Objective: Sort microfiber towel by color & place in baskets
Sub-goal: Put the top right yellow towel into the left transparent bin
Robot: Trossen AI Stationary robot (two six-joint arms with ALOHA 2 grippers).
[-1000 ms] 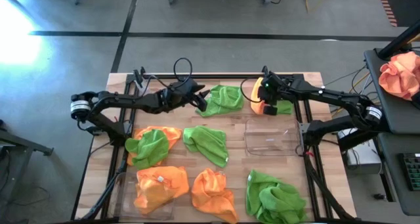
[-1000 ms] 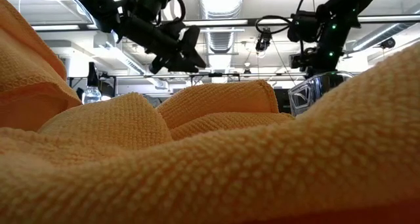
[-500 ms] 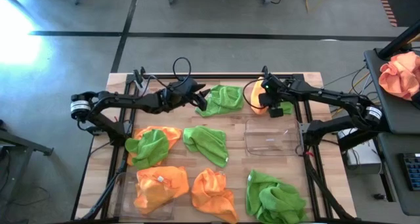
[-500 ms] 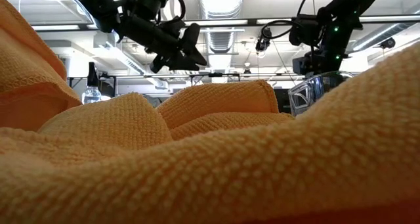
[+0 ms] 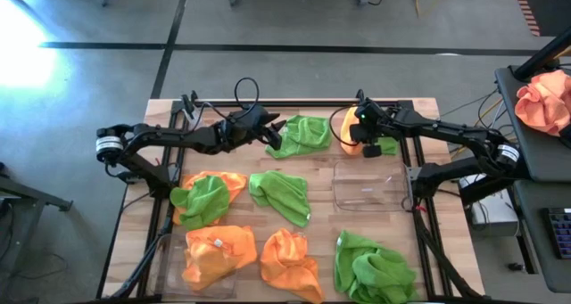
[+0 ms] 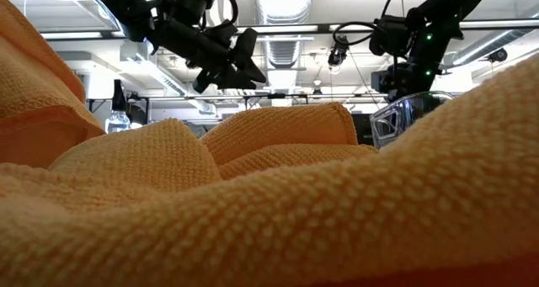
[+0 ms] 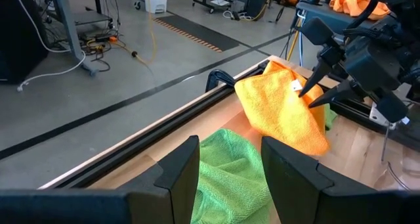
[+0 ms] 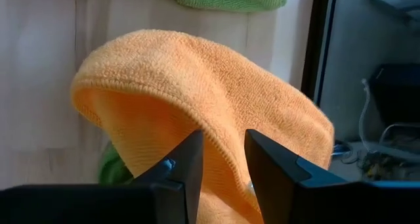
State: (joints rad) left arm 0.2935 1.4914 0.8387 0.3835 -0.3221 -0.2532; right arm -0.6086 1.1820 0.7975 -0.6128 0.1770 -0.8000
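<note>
Orange towel (image 5: 348,130) lies below raised right tool (image 5: 364,142); left tool (image 5: 272,132) apart

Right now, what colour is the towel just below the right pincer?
Orange towel, clearest in the right wrist view.

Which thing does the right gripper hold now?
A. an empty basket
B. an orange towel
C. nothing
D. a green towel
C: the right gripper has its jaws part open over the orange towel, which lies near the table's far edge.
</note>
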